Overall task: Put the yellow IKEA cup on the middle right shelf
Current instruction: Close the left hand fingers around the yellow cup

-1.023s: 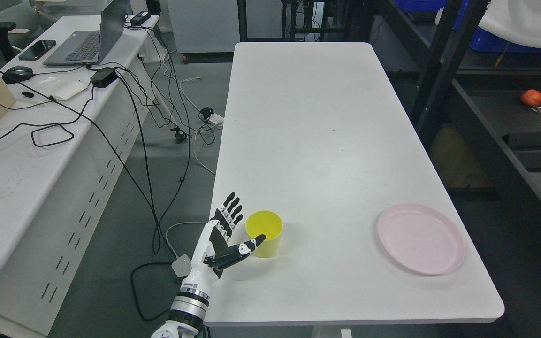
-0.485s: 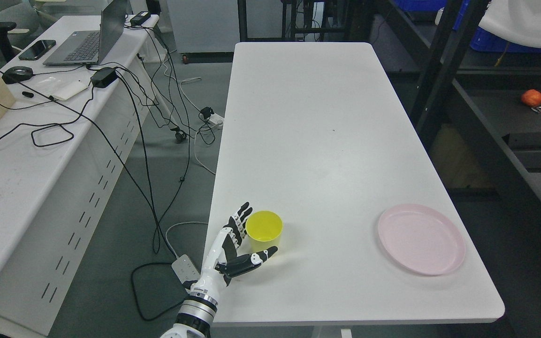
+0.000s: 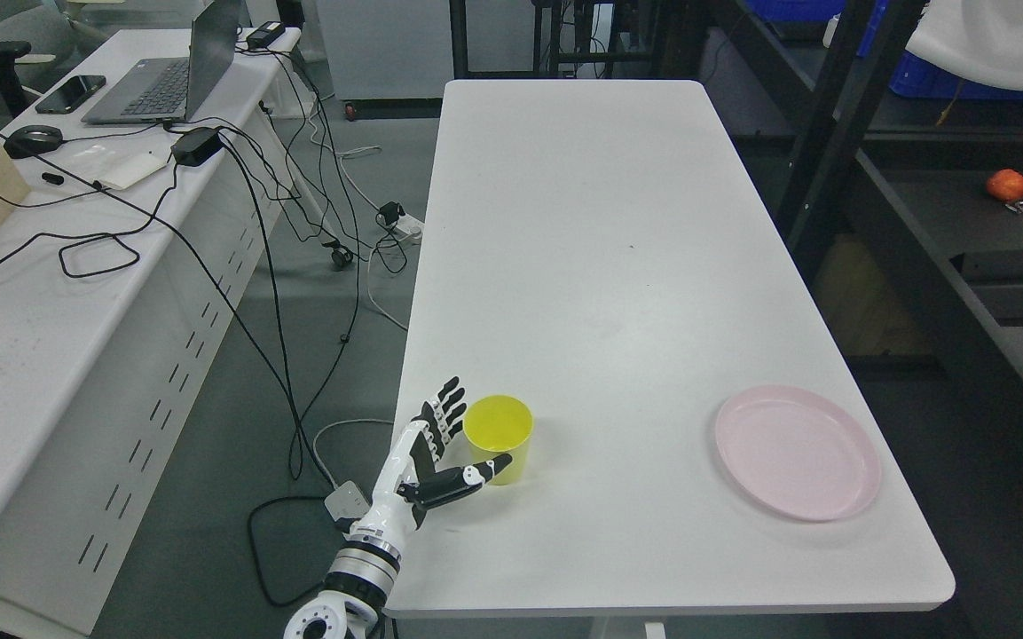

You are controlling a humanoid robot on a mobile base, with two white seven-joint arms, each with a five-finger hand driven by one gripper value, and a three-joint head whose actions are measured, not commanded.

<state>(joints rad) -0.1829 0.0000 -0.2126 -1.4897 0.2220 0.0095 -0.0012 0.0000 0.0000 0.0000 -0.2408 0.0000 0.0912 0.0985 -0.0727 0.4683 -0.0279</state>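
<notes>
Basically, the cup [image 3: 499, 437] stood upright on the tabletop [image 3: 617, 266], near its front-left corner and well apart from the pink plate [image 3: 797, 451] off to its right. The left robot hand [image 3: 440, 448] sat just beside the cup on its left side, spread wide and holding nothing. Its fingers [image 3: 445, 408] pointed up along the cup's left wall, and the thumb [image 3: 476, 475] reached across in front of the cup's lower wall; whether either touched the cup could not be told. The right arm was not in view.

The cup looked like thin moulded plastic: likely light, stiff and not fragile, with a smooth wall that could slip. It looked empty, so no spill risk. It tapers toward the base, so a squeeze low down might push it up and out of the grip. The best hold was judged to be around the mid wall, thumb opposite the fingers, below the rim. Being light, it could skid or tip if one side made contact first.

The dark shelf unit [image 3: 946, 293] stood right of the cup, past the tabletop's edge.
</notes>
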